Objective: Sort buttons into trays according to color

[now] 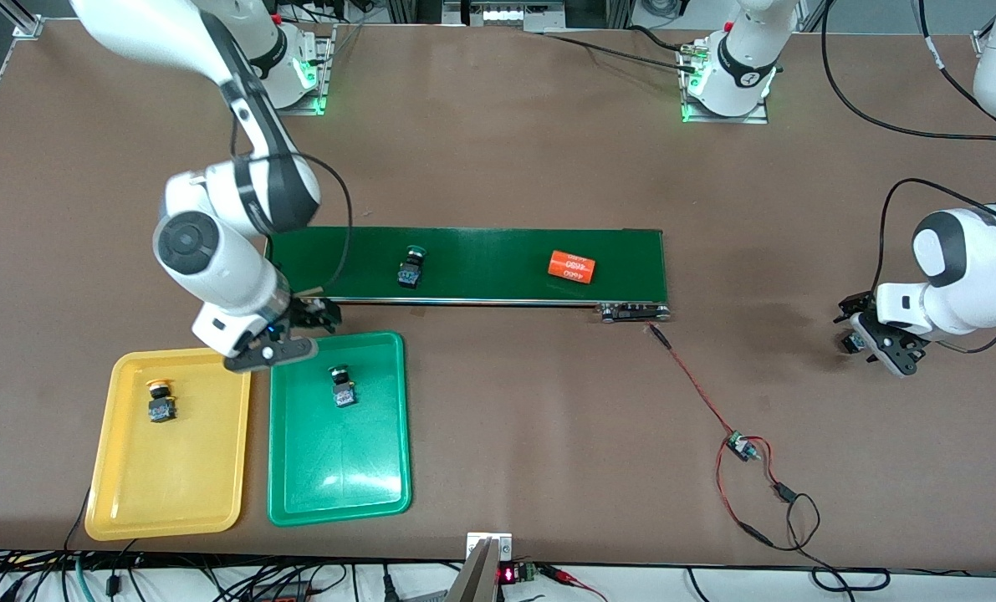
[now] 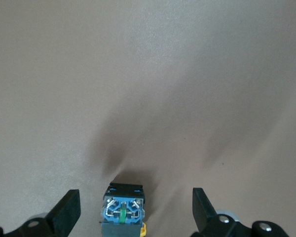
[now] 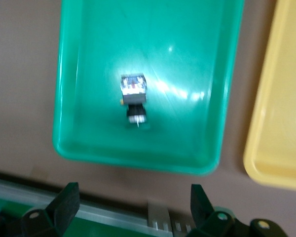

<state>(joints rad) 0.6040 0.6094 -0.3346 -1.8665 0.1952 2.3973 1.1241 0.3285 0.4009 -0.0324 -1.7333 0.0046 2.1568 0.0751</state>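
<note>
**Two buttons sorted, two still outside the trays**

Nearest the front camera you have the two trays side by side at the right arm's end of the table. Your yellow tray (image 1: 167, 493) holds one yellow-capped button (image 1: 160, 403). Your green tray (image 1: 339, 477) holds one green-capped button (image 1: 343, 386), lying on its side in the part of the tray closest to the conveyor belt (image 1: 498, 263).

On that belt you will find a second green-capped button (image 1: 411, 267) toward the right arm's end, and an orange cylinder (image 1: 571, 266) with white print toward the left arm's end.

Your right gripper (image 1: 297, 330) hangs over the gap between belt and green tray, its fingers (image 3: 64, 202) spread wide and holding nothing.

Your left gripper (image 1: 870, 339) sits low over bare table at the left arm's end, well apart from belt and trays. Its fingers (image 2: 69, 212) are spread, with a fourth button (image 2: 123, 210) lying on the table between them, untouched on either side. A sliver of yellow shows at that button's edge.

A red-and-black wire (image 1: 698, 393) runs from the belt's end toward the front camera.
</note>
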